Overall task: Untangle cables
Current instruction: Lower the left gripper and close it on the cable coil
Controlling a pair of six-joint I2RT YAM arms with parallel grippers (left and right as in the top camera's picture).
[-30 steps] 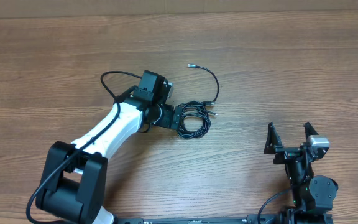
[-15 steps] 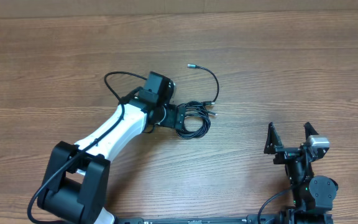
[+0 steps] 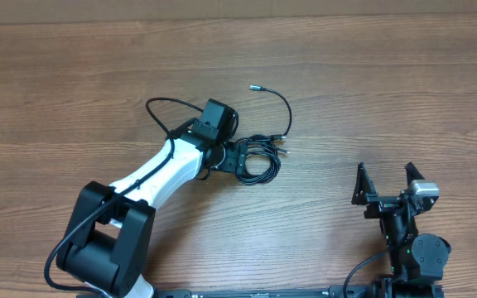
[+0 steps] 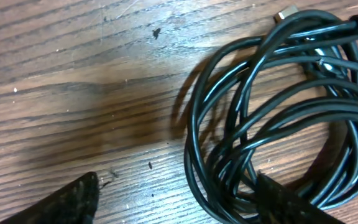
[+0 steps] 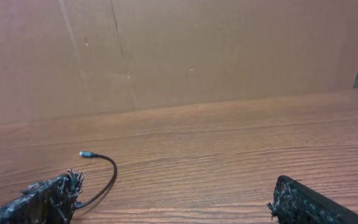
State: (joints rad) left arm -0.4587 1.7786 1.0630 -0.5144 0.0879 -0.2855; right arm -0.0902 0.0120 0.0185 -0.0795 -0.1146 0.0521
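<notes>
Nearest the base, the right gripper (image 3: 385,187) is seen from overhead high over the table (image 3: 404,74), its fingers spread wide with nothing held between them. It stands well apart from the cables (image 3: 259,161). The spread is confirmed in its wrist view, where only the two worn fingertips (image 5: 50,195) are shown at the lower corners, with wood and one cord visible between.

Farther out, the left gripper (image 3: 240,157) is placed at the left edge of the coiled bundle. From overhead its jaws are too small to be judged. In the left wrist view the fingers (image 4: 73,200) are seen parted, one over bare wood and the other against the coil's lower strands, with nothing clamped. Several looped black strands and a plug end (image 4: 286,12) are resolved most clearly there.

Farthest out, one cord is arced away from the bundle to a silver tip (image 3: 253,85), which is also recorded in the right wrist view, in front of a cardboard wall (image 5: 197,56).
</notes>
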